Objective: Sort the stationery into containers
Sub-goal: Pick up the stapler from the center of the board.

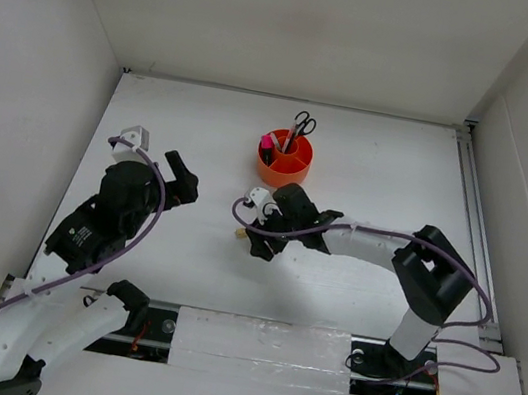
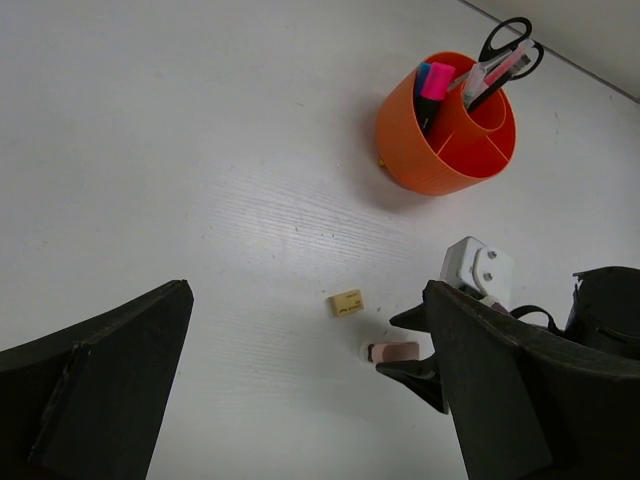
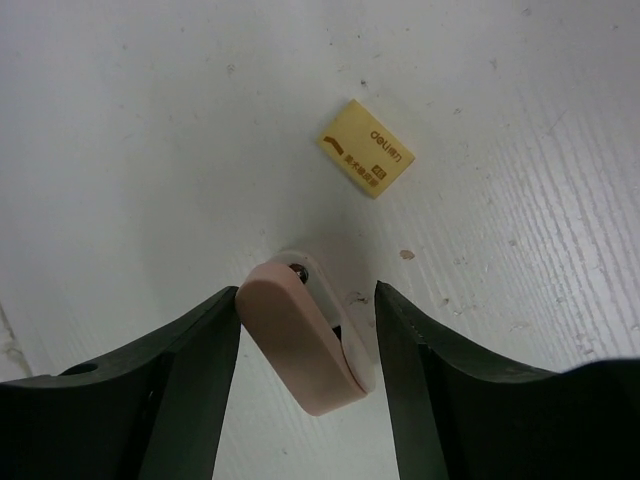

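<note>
R gripper [image 3: 308, 295] part-open astride pink eraser [image 3: 300, 345] on table, one finger touching, slim gap at other; eraser hidden from above. Tan eraser [image 3: 367, 148] just left. L gripper [image 2: 308, 295] wide open. Organiser [image 1: 273, 172] far-centre, contents partly indistinct.

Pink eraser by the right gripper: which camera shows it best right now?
Right wrist. The pink eraser sits large and sharp between the fingers of the right gripper. The left wrist view shows it small, beside those fingertips. In the top external view the gripper hides it.
</note>
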You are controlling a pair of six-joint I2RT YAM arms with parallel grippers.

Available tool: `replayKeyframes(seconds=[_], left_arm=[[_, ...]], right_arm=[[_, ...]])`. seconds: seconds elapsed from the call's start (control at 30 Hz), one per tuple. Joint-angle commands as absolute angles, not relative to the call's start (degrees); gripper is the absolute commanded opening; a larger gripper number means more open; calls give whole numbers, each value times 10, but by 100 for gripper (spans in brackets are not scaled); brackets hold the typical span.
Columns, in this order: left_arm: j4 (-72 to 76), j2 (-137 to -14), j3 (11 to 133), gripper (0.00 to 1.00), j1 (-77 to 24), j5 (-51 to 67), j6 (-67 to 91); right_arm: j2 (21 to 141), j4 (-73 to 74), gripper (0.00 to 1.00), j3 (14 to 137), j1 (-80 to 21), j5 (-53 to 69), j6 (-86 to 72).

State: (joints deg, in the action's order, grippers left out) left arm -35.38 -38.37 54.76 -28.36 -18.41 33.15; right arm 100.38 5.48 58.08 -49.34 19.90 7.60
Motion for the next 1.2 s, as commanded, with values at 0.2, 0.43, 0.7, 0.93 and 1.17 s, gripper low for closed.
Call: replayKeyframes(seconds=[0.2,0.43,0.7,0.93,1.17], left_arm=[[-331,-370,542,100,-279,-175,321],[-326,-365,542,100,-279,-175,316],[-326,-359,542,100,-279,-170,316],[-326,-359,542,100,-279,-170,316],[-326,-359,542,100,-279,-170,316]], right_arm=[[1012,25,49,576,-507,181,55],[1017,25,14,576,-507,170,50],[985,4,0,573,-512,116,20],[862,-56,0,541,-512,-55,-94],[773,-56,0,547,-468,-288,-278]])
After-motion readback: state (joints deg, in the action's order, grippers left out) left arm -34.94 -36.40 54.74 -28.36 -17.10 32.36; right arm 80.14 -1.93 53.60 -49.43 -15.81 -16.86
